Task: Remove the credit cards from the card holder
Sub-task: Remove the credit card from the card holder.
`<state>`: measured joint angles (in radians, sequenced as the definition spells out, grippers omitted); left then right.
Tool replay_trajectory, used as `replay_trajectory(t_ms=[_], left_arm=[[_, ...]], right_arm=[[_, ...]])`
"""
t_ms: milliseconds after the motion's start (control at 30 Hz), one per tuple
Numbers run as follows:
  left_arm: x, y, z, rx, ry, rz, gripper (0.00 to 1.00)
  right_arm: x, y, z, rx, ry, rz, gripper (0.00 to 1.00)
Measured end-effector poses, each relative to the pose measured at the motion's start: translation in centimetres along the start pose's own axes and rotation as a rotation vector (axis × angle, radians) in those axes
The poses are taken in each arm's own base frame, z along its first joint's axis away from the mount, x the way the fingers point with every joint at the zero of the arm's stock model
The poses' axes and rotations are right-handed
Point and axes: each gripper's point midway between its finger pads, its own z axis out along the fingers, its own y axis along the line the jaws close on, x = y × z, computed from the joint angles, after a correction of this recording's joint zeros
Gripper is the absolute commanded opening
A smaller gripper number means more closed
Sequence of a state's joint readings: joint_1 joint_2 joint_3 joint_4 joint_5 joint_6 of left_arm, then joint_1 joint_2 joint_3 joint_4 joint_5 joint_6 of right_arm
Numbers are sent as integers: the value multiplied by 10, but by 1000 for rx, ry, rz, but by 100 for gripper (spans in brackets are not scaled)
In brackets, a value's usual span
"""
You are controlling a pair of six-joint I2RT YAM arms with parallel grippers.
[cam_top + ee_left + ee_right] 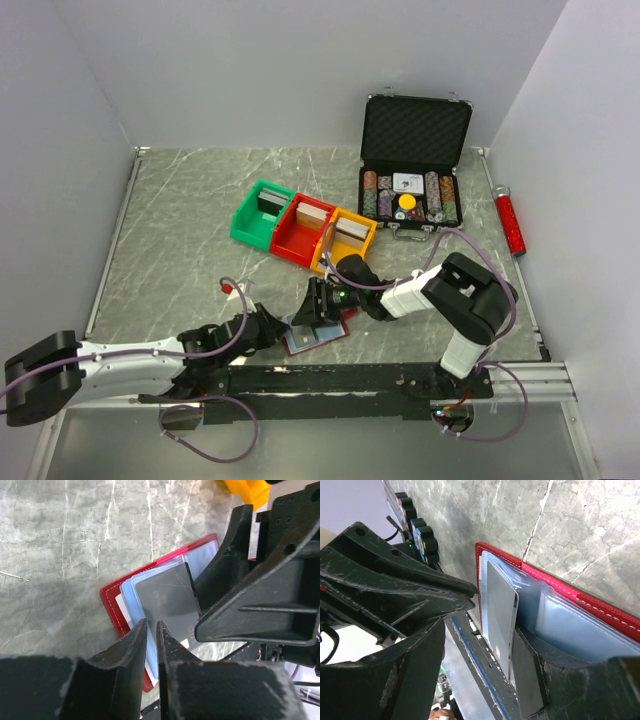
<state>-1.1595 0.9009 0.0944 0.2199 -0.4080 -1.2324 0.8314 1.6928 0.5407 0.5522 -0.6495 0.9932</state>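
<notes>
Open card holder lies near centre. One credit card is straddled by the right gripper, jaws wide; the left gripper, jaws narrow, meets its edge — grip unclear. With the holder pinned, the card is best drawn straight.

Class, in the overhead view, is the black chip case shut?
No, the chip case stands open, lid raised, with rows of chips showing.

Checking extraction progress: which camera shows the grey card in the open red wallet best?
The left wrist view: the card lies with its flat face showing on the open wallet. The right wrist view catches it at a steep slant. In the top view it is tiny and mostly covered.
</notes>
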Motion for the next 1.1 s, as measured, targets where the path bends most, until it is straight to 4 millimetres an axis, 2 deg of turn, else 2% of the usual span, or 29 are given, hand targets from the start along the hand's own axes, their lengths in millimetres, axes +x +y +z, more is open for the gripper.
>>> replay_trajectory(t_ms=[200, 333, 600, 1100], left_arm=[[0, 2, -2, -5, 2, 5, 1], [6, 13, 1, -46, 18, 22, 1], [6, 5, 10, -53, 19, 26, 1], [6, 6, 10, -63, 17, 15, 1]], right_arm=[[0, 0, 0, 0, 0, 0, 61], [0, 1, 0, -2, 1, -1, 62], [1, 1, 0, -4, 5, 0, 62], [-2, 2, -4, -7, -7, 2, 61]])
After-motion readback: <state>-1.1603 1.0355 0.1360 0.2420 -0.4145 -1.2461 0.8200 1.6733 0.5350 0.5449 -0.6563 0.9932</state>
